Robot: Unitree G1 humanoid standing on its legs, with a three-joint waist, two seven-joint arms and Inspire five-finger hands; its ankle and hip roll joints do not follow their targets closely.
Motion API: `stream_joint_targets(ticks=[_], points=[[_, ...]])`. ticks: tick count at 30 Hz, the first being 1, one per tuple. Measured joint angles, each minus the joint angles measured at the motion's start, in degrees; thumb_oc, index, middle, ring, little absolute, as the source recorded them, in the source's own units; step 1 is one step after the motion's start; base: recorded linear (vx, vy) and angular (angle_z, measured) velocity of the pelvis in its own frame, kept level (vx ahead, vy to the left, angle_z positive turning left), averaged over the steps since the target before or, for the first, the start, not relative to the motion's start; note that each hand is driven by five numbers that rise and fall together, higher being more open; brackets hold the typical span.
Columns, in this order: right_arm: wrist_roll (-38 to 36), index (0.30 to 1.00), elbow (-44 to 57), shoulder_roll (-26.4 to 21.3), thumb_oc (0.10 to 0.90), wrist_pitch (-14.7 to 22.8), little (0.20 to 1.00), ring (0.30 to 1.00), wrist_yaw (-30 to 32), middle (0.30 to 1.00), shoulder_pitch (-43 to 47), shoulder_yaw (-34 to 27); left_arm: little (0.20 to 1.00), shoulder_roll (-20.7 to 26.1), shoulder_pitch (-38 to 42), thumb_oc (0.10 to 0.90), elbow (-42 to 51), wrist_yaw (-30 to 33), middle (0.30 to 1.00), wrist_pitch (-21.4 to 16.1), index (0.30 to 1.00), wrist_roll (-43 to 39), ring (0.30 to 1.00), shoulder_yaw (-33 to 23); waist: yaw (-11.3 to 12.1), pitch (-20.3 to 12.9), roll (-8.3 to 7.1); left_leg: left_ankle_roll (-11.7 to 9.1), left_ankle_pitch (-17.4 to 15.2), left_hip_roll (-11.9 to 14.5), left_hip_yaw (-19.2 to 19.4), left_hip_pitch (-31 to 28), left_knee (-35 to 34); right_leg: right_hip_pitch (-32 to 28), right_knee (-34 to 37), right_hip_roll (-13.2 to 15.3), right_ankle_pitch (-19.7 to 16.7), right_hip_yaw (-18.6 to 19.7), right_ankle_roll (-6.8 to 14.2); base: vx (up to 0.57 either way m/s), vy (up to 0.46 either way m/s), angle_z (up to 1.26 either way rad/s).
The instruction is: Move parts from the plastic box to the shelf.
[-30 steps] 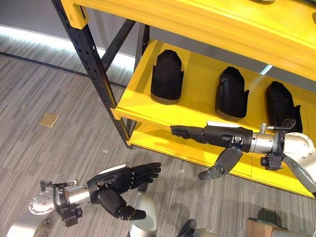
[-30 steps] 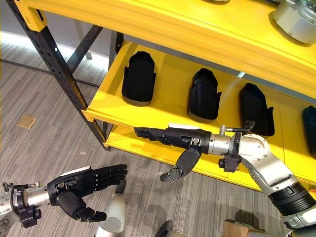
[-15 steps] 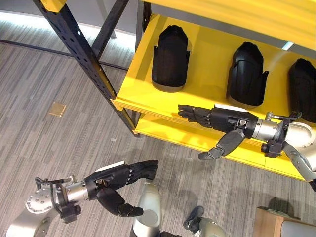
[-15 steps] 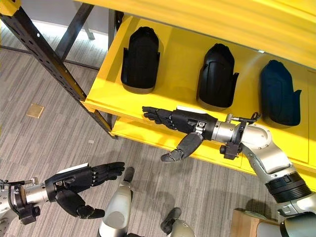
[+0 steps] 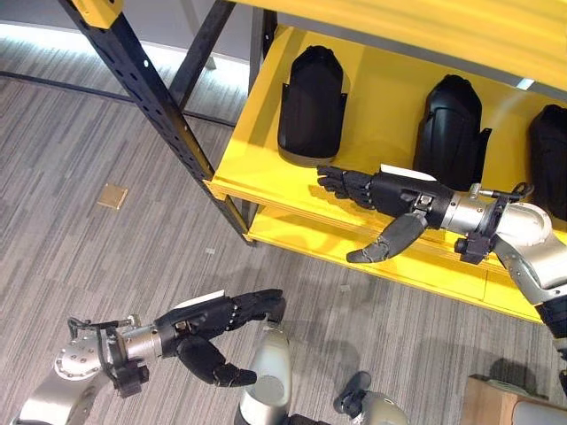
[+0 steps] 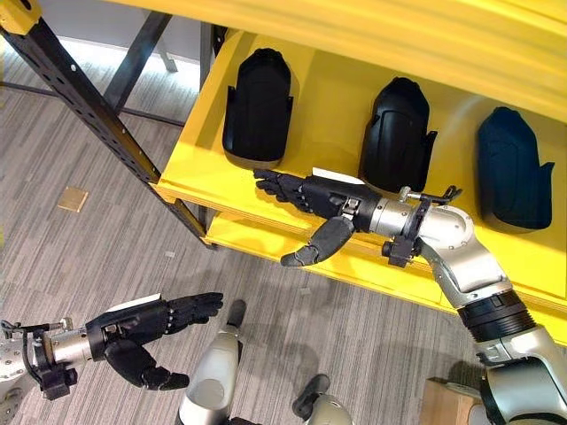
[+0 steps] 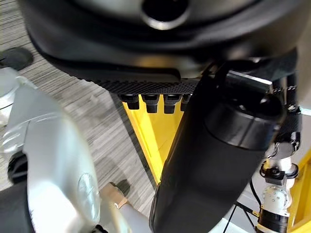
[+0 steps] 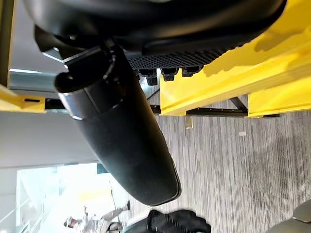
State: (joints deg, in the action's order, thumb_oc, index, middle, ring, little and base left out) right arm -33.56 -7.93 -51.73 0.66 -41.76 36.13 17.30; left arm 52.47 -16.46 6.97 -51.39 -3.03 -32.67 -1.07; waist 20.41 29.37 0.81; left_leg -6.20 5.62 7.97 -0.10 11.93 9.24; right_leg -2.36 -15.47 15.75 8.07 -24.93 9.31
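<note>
Left eye view checked first: grey wood-grain plank floor [image 5: 80, 133], matt, with one small tan square plate [image 5: 112, 196] set into it. Bright strip of light along the base of the far wall. Yellow shelf [image 5: 257, 133] on dark perforated steel uprights [image 5: 146, 97], smooth painted decks, one lower deck close to the floor. Three black moulded parts [image 5: 312, 104] lined up on the middle deck, well apart from one another, glossy, rounded at the top and flared at the base. Corner of a brown box [image 5: 483, 403] at the lower right edge. Right hand [image 5: 390, 197] reaching over the deck's front edge, just before the leftmost part, fingers [image 6: 279, 186] straight and empty, thumb hanging below the edge. Left hand [image 5: 208, 323] low over the floor, well apart from the shelf, fingers extended, thumb curled inward, holding nothing.
</note>
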Motion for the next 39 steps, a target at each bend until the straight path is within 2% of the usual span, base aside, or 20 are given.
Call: stream_joint_targets(ticks=[11, 15, 23, 32, 39], points=[[2.1, 1.000, -8.1, 2.7, 0.900, -2.3, 1.000, 1.000, 2.3, 1.000, 5.4, 4.8, 1.000, -0.1, 1.4, 0.900, -2.1, 0.4, 1.000, 0.3, 1.000, 0.0, 1.000, 2.1, 0.1, 0.1, 0.19, 0.2, -0.2, -0.2, 0.4, 0.3, 0.7, 1.9, -3.7, 1.1, 1.8, 0.7, -0.3, 0.00, 0.000, -0.01], [4.4, 1.000, -13.5, 4.0, 0.900, -3.7, 1.000, 1.000, 3.1, 1.000, 9.0, 6.5, 1.000, -1.8, 3.1, 0.900, -2.4, 1.5, 1.000, 0.3, 1.000, 0.5, 1.000, 5.4, 0.3, 0.5, 1.30, 0.2, -0.2, -0.4, 0.2, 0.3, 0.9, 2.0, -4.5, 1.4, 2.1, 0.7, -0.3, 0.00, 0.013, 0.01], [6.7, 1.000, -17.2, 4.8, 0.900, -3.4, 1.000, 1.000, 3.3, 1.000, 10.4, 7.9, 1.000, -1.8, 4.1, 0.900, -2.4, 2.4, 1.000, 0.2, 1.000, 2.0, 1.000, 6.6, 0.3, 0.5, 1.51, 0.1, -0.1, -0.5, -0.1, 0.8, 1.5, 3.2, -6.9, 2.1, 3.5, 0.7, -0.5, 0.00, 0.004, 0.01], [8.9, 1.000, -23.9, 6.5, 0.900, -3.5, 1.000, 1.000, 5.0, 1.000, 16.3, 10.0, 1.000, -1.9, 5.5, 0.900, -2.4, 3.2, 1.000, 0.1, 1.000, 2.1, 1.000, 8.4, 0.4, 0.5, 1.53, -0.1, 0.1, -0.2, -0.2, 0.8, 1.6, 3.5, -7.6, 2.0, 3.7, 0.7, -0.8, 0.00, 0.000, 0.00], [11.3, 1.000, -24.7, 7.1, 0.900, -3.5, 1.000, 1.000, 5.5, 1.000, 18.7, 11.9, 1.000, -1.9, 6.8, 0.900, -2.5, 5.1, 1.000, 0.3, 1.000, 3.8, 1.000, 9.3, 0.4, 0.4, 1.63, -0.1, 0.2, -0.3, -0.1, 0.8, 1.7, 3.7, -8.0, 2.2, 3.7, 0.9, -0.8, 0.01, 0.050, -0.01]])
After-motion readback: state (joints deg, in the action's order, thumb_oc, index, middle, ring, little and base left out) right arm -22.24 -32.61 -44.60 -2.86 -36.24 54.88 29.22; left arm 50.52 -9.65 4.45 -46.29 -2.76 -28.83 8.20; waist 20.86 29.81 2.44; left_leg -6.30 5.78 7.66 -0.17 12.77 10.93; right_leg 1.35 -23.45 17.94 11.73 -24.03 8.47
